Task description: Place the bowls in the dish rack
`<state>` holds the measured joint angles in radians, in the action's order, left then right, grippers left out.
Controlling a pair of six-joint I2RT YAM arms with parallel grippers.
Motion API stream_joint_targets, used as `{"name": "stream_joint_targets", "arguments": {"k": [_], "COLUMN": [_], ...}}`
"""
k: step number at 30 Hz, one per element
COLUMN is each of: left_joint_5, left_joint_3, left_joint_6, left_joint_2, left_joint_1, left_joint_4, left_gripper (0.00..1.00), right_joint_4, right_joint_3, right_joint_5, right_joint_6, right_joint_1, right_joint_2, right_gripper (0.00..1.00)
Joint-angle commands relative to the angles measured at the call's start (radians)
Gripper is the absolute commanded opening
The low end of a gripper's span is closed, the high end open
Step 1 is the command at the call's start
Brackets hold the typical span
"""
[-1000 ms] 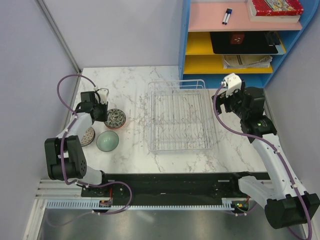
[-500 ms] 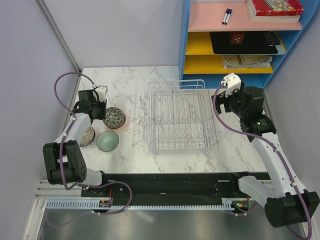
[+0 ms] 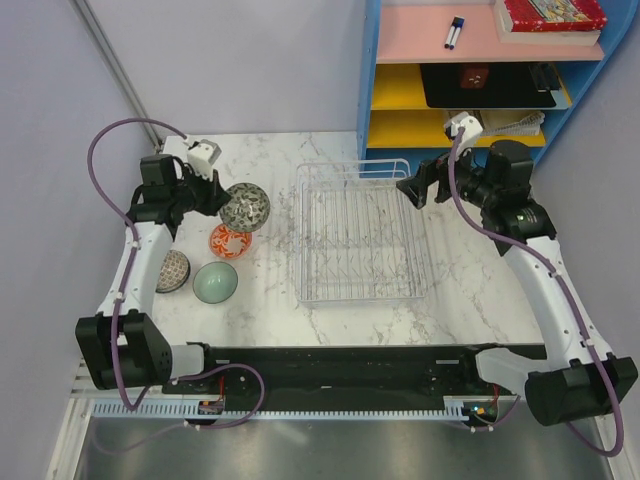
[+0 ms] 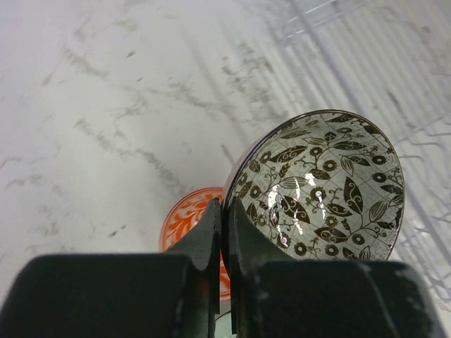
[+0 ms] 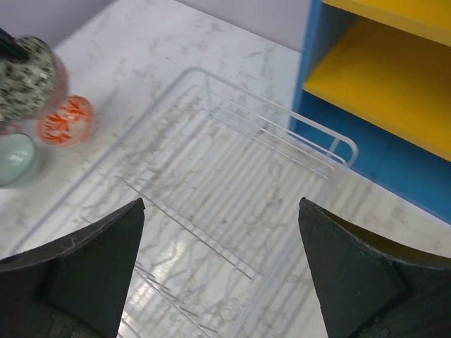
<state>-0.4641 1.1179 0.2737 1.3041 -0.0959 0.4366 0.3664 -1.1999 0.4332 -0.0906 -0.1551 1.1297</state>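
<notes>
brown leaf-pattern bowl (image 3: 246,207) is now off the table, tipped on edge with its inside facing the wrist camera. a second ago it sat nested on another bowl at the left of the marble table (image 3: 270,300). left gripper (image 3: 222,195) has clamped down on its rim, one finger inside and one outside, clear in the left wrist view, so it is grasping this bowl. the lift uncovered the red-patterned bowl (image 3: 229,241), sitting right below the raised one and apart from it.

pale green bowl (image 3: 215,282) is just near of the red one. a fourth patterned bowl (image 3: 173,271) is beside it to the left, partly hidden by the left arm. both have stayed put. only four bowls can be made out; cannot tell where a fifth is.

dish rack (image 3: 360,240) is in the middle of the table, to the right of the held bowl, no bowl in it yet. its position matches a second ago.

right gripper (image 3: 408,190) has swung in from the right to above the rack's far right corner, jaws spread wide, holding nothing.

judgement: first bowl is picked, so this is the carry phase. next is moving it right to the right gripper and handing it over. a thin rim pinch on a tilted bowl could slip or swing.
</notes>
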Motion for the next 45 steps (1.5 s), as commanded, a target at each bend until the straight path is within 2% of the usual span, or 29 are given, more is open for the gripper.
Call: {"name": "stream_joint_targets", "arguments": {"k": [1,2,6,13,17,21,24,30,38,45], "left_joint_5": [-0.347,-0.355,-0.37,-0.478,-0.539,-0.588,-0.591,-0.59,-0.544,-0.524], "left_joint_3": [0.043,0.033,0.017,0.045,0.072,0.099,0.105,0.106,0.106,0.102], "left_joint_6": [-0.063,-0.083,-0.105,-0.162,-0.18,-0.208,-0.208,-0.212,-0.185,-0.171], "left_joint_2": [-0.017,-0.016,0.009,0.086,0.133,0.17,0.176,0.169,0.17,0.167], "left_joint_1": [0.059,0.079,0.205,0.317,0.361,0.378,0.392,0.401,0.401,0.403], "left_joint_4": [-0.137,-0.198,-0.335,-0.478,-0.503,-0.498,-0.496,-0.495,-0.489,-0.484], "left_gripper": [0.02,0.02,0.02,0.02,0.02,0.02,0.02,0.02,0.02,0.02], "right_joint_4": [-0.182,-0.239,-0.563,-0.86,-0.83,-0.652,-0.613,-0.619,-0.669,-0.664], "right_joint_3": [-0.05,-0.038,0.06,0.141,0.158,0.142,0.145,0.16,0.149,0.14], "right_joint_5": [0.333,0.387,0.444,0.538,0.541,0.512,0.501,0.501,0.657,0.696], "right_joint_6": [0.268,0.325,0.619,0.902,0.852,0.694,0.652,0.652,0.724,0.741], "right_joint_1": [-0.006,-0.008,-0.008,-0.043,-0.084,-0.149,-0.176,-0.198,-0.221,-0.245], "right_joint_2": [0.07,0.079,0.128,0.261,0.295,0.309,0.335,0.381,0.427,0.446], "right_gripper": [0.98,0.98,0.98,0.98,0.97,0.98,0.98,0.98,0.98,0.97]}}
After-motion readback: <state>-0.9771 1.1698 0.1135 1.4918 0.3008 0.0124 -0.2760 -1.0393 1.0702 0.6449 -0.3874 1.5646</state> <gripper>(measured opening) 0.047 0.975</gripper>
